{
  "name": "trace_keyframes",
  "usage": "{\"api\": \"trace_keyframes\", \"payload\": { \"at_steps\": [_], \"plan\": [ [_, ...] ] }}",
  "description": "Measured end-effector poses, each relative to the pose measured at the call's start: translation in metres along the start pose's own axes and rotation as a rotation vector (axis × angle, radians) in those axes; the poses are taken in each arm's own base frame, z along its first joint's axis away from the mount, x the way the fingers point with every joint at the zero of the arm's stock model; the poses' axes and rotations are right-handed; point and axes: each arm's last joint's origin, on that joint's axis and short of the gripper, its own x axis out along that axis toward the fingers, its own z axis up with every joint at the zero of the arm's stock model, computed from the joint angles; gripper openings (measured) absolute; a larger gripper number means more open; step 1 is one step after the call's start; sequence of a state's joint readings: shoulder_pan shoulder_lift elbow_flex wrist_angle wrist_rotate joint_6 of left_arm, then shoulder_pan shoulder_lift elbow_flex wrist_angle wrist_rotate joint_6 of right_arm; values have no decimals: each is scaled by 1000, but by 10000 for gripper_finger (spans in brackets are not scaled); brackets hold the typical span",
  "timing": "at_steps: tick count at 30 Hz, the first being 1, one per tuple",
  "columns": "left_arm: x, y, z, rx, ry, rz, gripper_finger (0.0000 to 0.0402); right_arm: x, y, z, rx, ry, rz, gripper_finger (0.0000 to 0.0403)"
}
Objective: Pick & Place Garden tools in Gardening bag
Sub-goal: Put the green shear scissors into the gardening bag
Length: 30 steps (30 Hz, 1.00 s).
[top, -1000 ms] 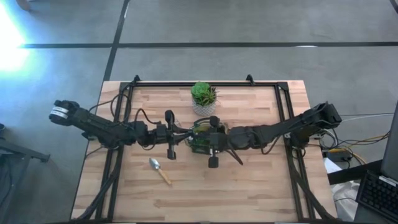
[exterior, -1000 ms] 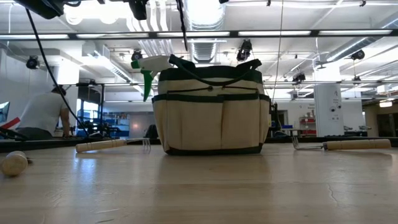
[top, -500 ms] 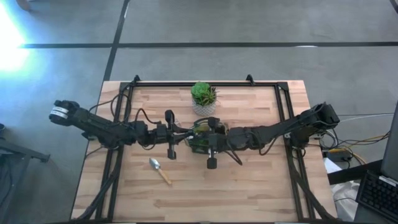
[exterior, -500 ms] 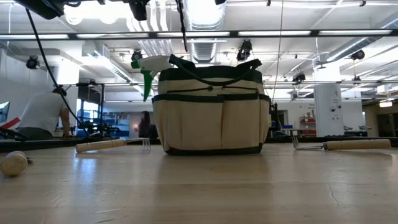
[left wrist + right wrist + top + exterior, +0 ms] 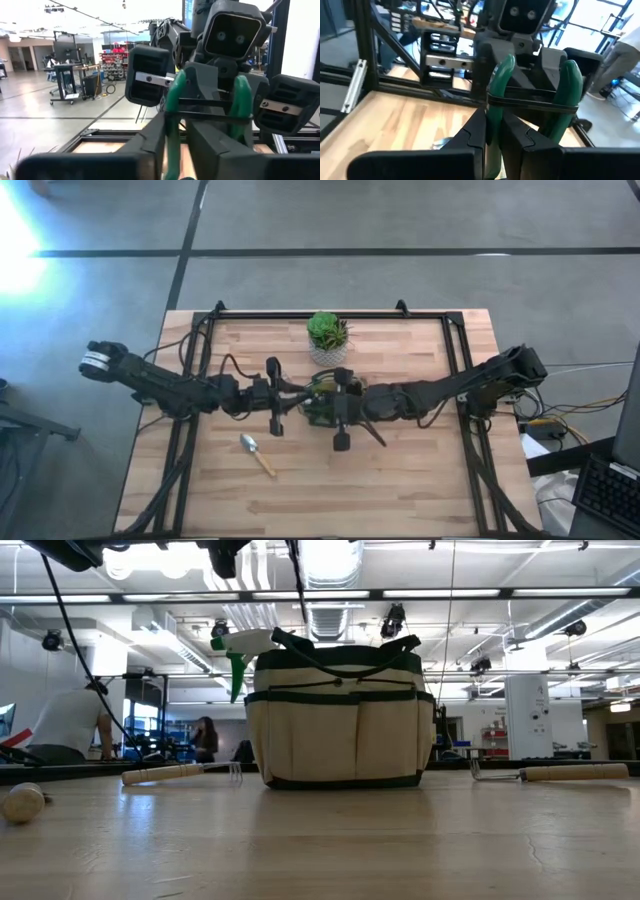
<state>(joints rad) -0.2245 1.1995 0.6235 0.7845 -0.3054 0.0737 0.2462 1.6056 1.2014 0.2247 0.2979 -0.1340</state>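
Both grippers meet over the gardening bag [image 5: 322,398] at mid-table: the left gripper [image 5: 172,150] is opening its fingers slightly about one dark green loop handle [image 5: 172,120], and the right gripper [image 5: 492,145] is shut on a green loop handle [image 5: 496,95], the two facing each other just apart. Bare tabletop [image 5: 400,480] lies open on the near side of the grippers, while the potted plant [image 5: 327,335] stands close behind them. A trowel [image 5: 256,452] lies near the left gripper on its near side, and a rake fork [image 5: 180,773] and another wooden-handled tool [image 5: 555,773] flank the bag.
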Motion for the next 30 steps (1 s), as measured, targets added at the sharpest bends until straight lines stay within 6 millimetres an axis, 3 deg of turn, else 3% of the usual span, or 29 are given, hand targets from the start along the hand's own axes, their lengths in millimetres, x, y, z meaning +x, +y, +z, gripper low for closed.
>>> {"api": "trace_keyframes", "payload": {
  "at_steps": [8,16,22,30],
  "plan": [
    [-1,0,0,3,5,-2,171,-23,5,5,-41,96,-135,20],
    [-2,1,2,5,7,-2,219,-75,14,8,-53,125,-252,20],
    [-2,1,2,5,8,0,221,-116,10,-18,83,79,-290,20],
    [-2,1,2,5,7,1,222,-142,2,-73,186,-50,-351,20]
  ]
}}
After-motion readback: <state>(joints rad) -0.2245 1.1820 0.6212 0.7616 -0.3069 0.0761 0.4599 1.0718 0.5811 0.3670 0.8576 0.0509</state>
